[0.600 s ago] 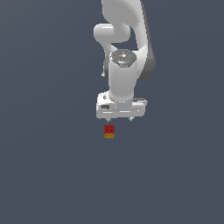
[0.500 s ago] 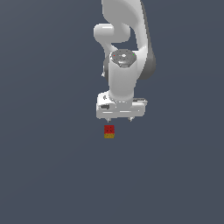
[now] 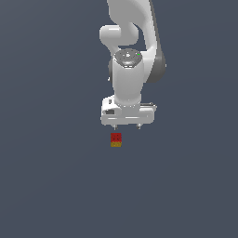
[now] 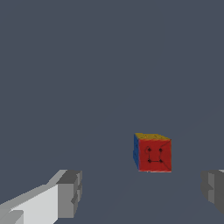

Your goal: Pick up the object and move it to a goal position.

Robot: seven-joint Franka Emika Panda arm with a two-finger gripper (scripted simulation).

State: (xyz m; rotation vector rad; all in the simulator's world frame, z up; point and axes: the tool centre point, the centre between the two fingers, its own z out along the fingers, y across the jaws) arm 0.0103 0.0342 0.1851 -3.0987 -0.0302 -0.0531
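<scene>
The arm appears to have moved slightly since the earlier frames: the cube sits where it did, allowing for the larger picture.

Exterior view. White arm reaches down over the plain grey bench (image 3: pixel 51 186), its hand (image 3: pixel 127 126) pointing downward with two short fingertips showing well apart beneath the wide palm. The cube (image 3: pixel 116 140), red face with dark dots above a yellow-orange face, lies on the bench just below the hand in the picture and toward the exterior view's left of the hand's middle. It is apart from both fingertips and much narrower than the hand. No goal marker is visible.

Wrist view. Hand (image 4: pixel 144 192) is spread wide, one grey fingertip (image 4: pixel 70 194) at each side of the frame. The cube (image 4: pixel 152 152) rests on the bench beyond the line joining the fingertips, nearer one fingertip than the other, showing red, yellow-orange and a sliver of blue. Nothing is gripped.

Step in hand, as judged: the approach before the grasp, with pick-up not yet begun. The next move calls for centring the spread fingers over the cube, then descending to straddle it before closing; the offset suggests a sideways correction first.
</scene>
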